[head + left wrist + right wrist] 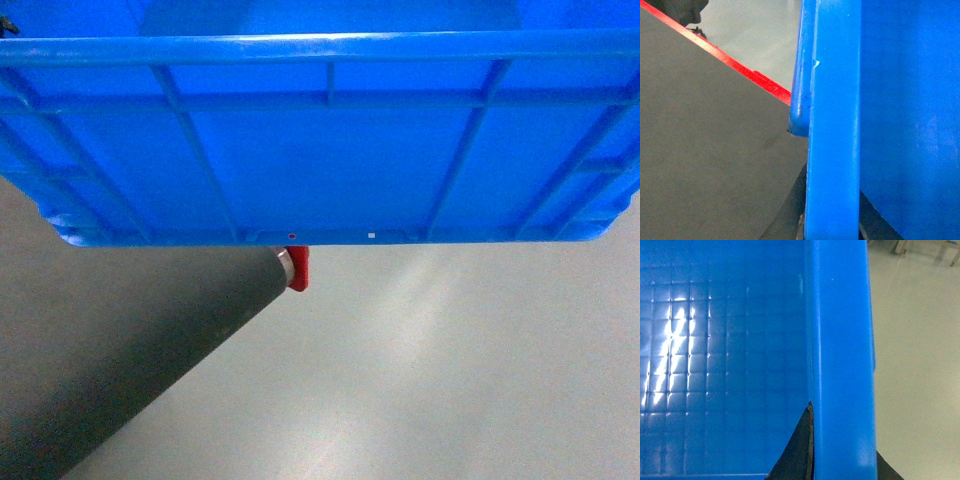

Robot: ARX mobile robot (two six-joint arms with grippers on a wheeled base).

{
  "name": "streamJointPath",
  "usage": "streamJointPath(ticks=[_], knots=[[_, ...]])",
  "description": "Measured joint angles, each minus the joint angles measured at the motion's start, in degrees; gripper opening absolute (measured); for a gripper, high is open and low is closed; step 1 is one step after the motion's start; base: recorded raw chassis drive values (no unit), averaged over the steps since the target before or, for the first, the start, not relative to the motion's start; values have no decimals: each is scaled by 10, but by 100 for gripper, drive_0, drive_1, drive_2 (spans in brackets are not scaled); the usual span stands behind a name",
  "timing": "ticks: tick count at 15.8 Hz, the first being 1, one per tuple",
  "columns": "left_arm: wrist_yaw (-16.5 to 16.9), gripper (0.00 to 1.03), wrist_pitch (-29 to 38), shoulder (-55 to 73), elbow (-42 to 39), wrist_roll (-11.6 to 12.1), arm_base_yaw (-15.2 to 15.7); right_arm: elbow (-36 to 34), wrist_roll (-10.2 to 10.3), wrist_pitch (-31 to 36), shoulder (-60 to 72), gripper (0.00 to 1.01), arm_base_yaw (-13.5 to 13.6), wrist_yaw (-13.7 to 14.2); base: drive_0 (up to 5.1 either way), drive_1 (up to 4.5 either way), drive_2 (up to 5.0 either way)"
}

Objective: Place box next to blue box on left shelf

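Observation:
The box (320,140), a bright blue ribbed crate, fills the top half of the head view and hangs above the floor. Both grippers are at its sides, at or beyond the edges of that view. In the left wrist view my left gripper (832,222) is shut on the box's thick rim (832,125), with a dark finger (790,215) on either side. In the right wrist view my right gripper (842,452) is shut on the opposite rim (842,340); one finger (797,452) is inside over the gridded bottom, the other outside. The left shelf and the other blue box are out of view.
A dark grey flat surface (100,370) with a red edge (730,62) and a red corner piece (297,270) lies below and left of the box. Pale glossy floor (450,380) spreads to the right. Some frame legs (920,247) stand far off.

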Motion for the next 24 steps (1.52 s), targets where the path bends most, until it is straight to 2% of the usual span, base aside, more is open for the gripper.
streamJointPath(ticks=[24], knots=[[0, 8, 0, 0, 0, 0, 0, 0, 0, 0, 0, 8, 0, 0, -154, -154, -154]])
